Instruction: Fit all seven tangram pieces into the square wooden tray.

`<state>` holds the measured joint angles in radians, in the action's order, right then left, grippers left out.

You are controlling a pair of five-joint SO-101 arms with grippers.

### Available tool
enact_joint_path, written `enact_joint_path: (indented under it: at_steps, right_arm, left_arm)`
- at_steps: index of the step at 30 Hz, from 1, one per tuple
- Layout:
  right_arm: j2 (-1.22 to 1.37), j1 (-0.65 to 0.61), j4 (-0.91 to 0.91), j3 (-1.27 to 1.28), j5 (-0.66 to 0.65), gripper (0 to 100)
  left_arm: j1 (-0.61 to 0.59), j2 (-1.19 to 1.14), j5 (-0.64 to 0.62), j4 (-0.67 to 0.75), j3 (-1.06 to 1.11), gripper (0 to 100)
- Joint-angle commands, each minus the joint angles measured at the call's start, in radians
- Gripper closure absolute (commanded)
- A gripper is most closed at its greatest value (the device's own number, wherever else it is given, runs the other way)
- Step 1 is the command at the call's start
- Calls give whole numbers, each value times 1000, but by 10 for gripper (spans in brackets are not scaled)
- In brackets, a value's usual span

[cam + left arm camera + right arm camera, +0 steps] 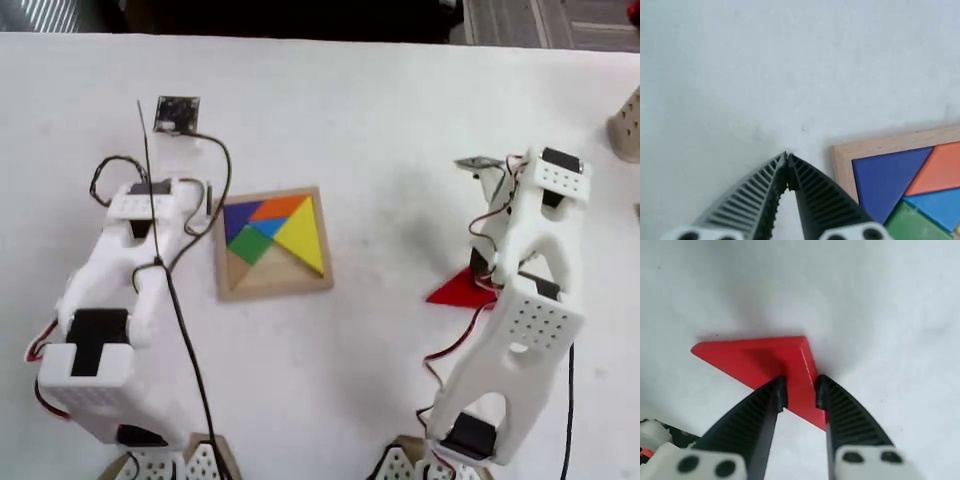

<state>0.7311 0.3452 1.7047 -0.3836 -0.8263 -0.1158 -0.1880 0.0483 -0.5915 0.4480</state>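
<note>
- On the white worktop, the square wooden tray holds six coloured pieces; its lower part is bare.
- Well apart lies the flat red triangle piece.
- Right fingers pinch its edge, seemingly to lift it.
- Left fingers, closed and empty, wait beside the tray.

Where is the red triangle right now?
The red triangle is on the table, right of the wooden tray in the high view and apart from it, pinched by the right gripper.

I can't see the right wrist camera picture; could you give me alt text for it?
The right gripper, seen from just behind, pinches a red triangle between its two black ribbed fingers. A plain white table surrounds the triangle.
</note>
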Motion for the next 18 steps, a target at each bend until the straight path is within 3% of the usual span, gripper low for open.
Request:
enact_joint_path:
  at_steps: [1, 3, 8, 10, 15, 18]
  right_arm:
    - [-76, 22, 10, 2, -41, 813]
    - [-137, 22, 12, 61, -193, 756]
    - [-372, 44, -2, 322, -796, 726]
    - [-476, 67, -38, 411, -928, 726]
    - [-673, 50, -262, 692, -988, 724]
    - [-748, -4, -429, 868, -884, 717]
  left_arm:
    - [10, 7, 6, 18, -51, 976]
    - [10, 7, 6, 18, -51, 976]
    - [10, 7, 6, 18, -51, 976]
    - [10, 7, 6, 18, -51, 976]
    - [10, 7, 6, 18, -51, 976]
    - [10, 7, 6, 18, -51, 976]
